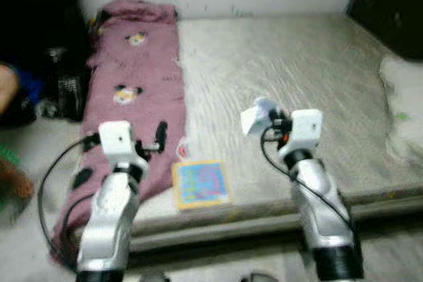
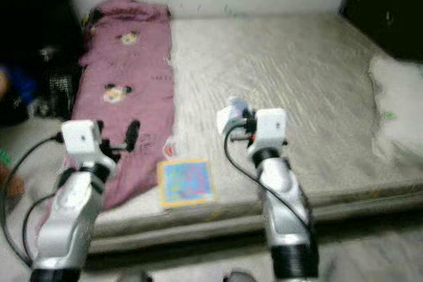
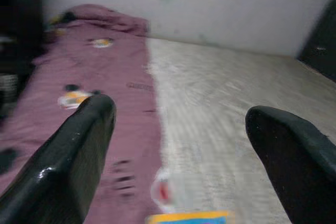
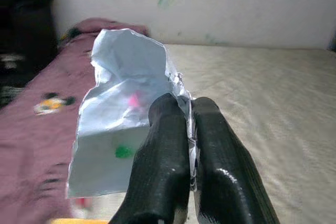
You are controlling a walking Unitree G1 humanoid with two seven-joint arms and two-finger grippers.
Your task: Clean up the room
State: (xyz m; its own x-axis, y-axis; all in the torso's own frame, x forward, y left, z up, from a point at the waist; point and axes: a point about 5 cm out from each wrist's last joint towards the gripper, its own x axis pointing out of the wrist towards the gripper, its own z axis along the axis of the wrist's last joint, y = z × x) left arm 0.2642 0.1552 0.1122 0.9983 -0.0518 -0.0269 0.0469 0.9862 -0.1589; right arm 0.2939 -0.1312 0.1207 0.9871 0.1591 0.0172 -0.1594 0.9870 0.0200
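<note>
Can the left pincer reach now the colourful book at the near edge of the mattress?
Probably yes. The left pincer is open, holds nothing, and is held high in front of the bed, short of the book. Nothing lies between them; the right pincer is shut on a crumpled paper.

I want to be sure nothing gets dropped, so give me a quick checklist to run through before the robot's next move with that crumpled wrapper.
1. Right pincer shut on the crumpled white wrapper: ok, the fingers pinch one edge.
2. Wrapper lifted off the mattress: ok, it is held up above the bed.
3. Grip secure: cannot tell, only the edge is held and most of the wrapper hangs free.
4. Left pincer free for the next pick: ok, open and holding nothing.
5. Other clutter left on the bed: not ok, a colourful book lies at the near edge beside the maroon blanket.
6. Bin for the wrapper: cannot tell.
</note>
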